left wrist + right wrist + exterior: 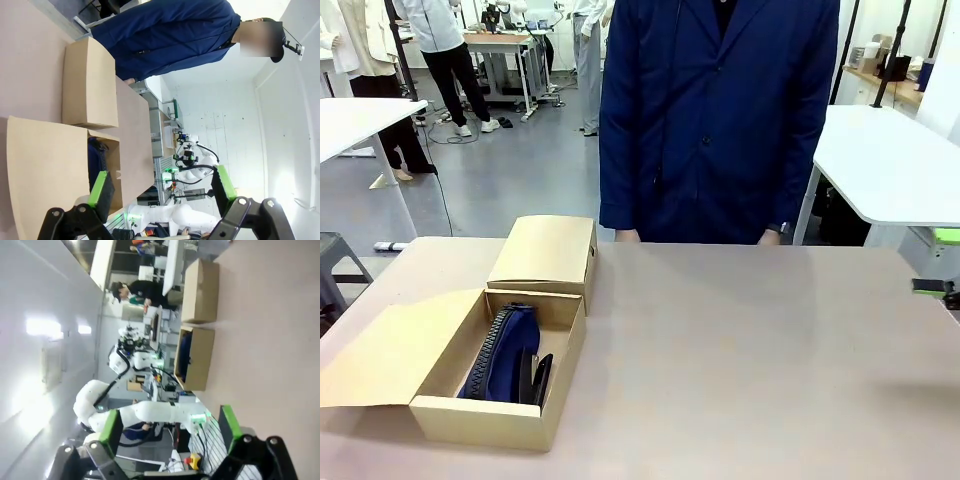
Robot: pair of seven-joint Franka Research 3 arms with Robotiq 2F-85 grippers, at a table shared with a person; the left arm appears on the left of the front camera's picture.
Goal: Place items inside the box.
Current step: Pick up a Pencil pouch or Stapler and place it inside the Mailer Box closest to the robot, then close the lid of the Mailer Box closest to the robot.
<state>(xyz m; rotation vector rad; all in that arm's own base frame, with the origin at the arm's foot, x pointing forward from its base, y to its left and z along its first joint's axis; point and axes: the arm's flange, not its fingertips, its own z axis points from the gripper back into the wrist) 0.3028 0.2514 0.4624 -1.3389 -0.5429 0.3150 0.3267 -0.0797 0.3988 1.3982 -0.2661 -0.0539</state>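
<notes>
With the navy pouch (505,352) and a black stapler (532,377) lying in the open box (490,415), both grippers, left gripper (162,192) and right gripper (170,427), stand spread and empty, so the robot should approach any next item slowly.

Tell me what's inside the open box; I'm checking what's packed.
Inside the open box lie a navy pencil pouch and a black stapler beside it. Anything beneath them or behind the near wall is hidden.
</notes>
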